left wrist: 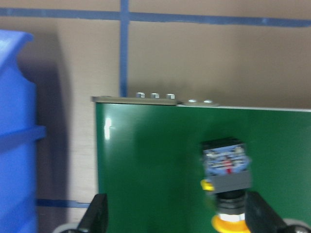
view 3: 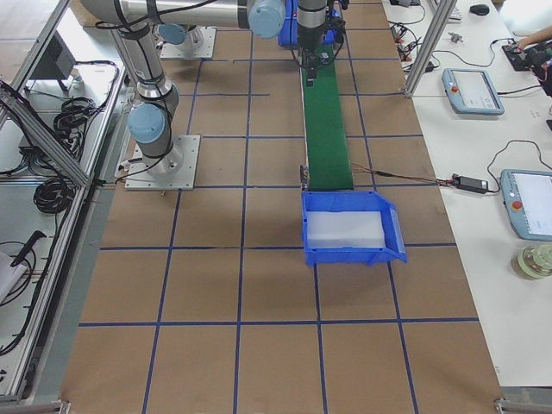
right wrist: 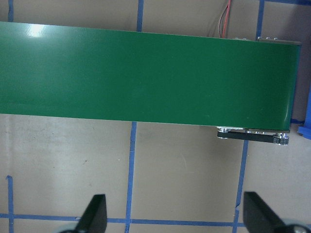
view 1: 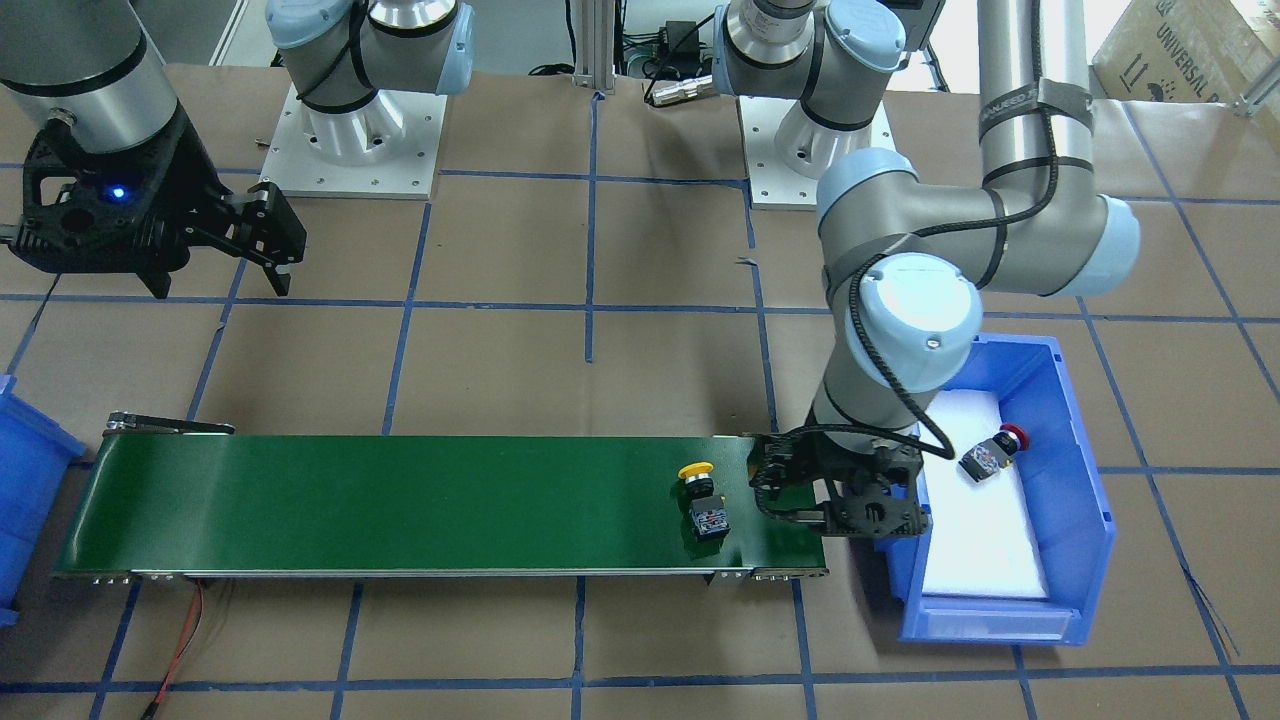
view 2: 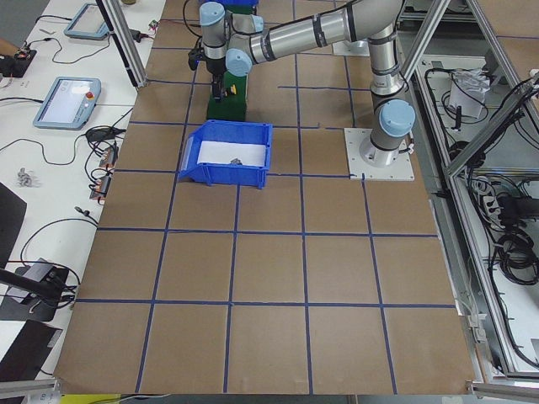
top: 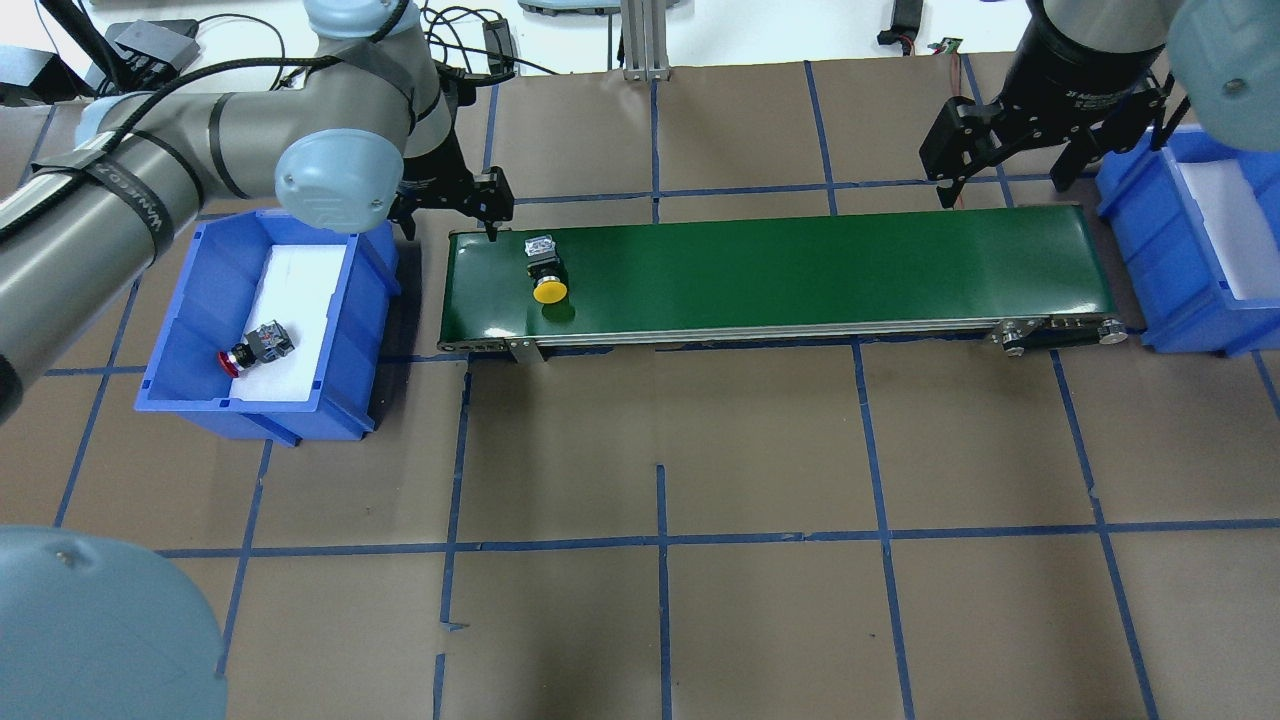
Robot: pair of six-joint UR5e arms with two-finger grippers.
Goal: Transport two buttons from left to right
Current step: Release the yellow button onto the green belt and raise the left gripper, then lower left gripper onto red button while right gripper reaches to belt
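- Two blue bins bracket our view from overhead. In the left bin (top: 245, 415) we see the red button (top: 256, 349) lying on its side on a white foam pad (top: 300, 290), near the bin's front left corner.
- Next we come to the left gripper (top: 450, 212), which hangs over the far corner of the belt's left end, just beside that bin. Its jaws are spread wide and we see nothing between the fingers.
- On the green conveyor belt (top: 800, 270) we find the yellow button (top: 545, 270), close to the left end. It lies tipped over, with its mushroom cap toward the near edge and its grey-blue contact block toward the far edge. It is near the left gripper but clear of both fingers.
- Further along, the right gripper (top: 1005, 188) hovers at the far edge of the belt's right end. We see its jaws wide apart and holding nothing.
- Last comes the right bin (top: 1150, 250), just beside the belt's end, where we see only white foam (top: 1225, 230).
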